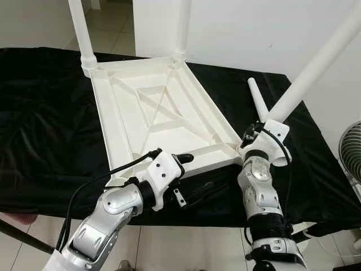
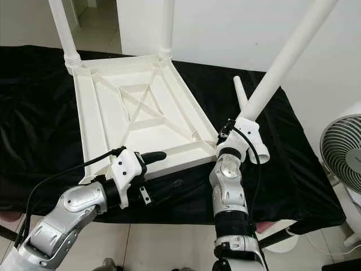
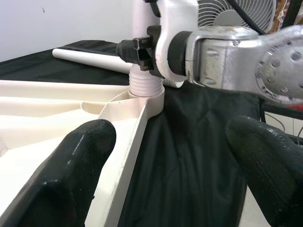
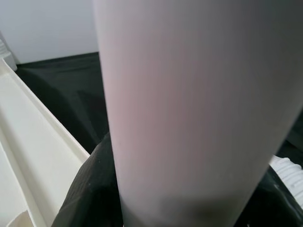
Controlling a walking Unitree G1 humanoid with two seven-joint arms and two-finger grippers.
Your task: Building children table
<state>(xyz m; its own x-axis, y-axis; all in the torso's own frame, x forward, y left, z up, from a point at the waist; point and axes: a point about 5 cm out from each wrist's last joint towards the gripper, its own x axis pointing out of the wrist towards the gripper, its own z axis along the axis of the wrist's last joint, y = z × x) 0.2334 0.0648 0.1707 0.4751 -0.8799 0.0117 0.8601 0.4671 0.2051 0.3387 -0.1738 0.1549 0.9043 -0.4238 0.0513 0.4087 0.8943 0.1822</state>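
Note:
The white plastic table top (image 1: pixel 152 107) lies upside down on a black cloth. Two white legs (image 1: pixel 82 34) (image 1: pixel 183 28) stand upright in its far corners. My right gripper (image 1: pixel 263 132) is shut on a third leg (image 1: pixel 316 68), which leans to the right with its ribbed base (image 3: pixel 144 85) at the near right corner socket. A loose leg (image 1: pixel 258 99) lies on the cloth behind it. My left gripper (image 1: pixel 189 172) is open at the top's near edge, one finger (image 3: pixel 75 165) over the rim, the other (image 3: pixel 265 161) over the cloth.
The black cloth (image 1: pixel 45 124) covers a low table, and its front edge runs just before my arms. A white fan (image 1: pixel 352 149) stands on the floor at the right. A white wall rises behind, with a doorway at the far left.

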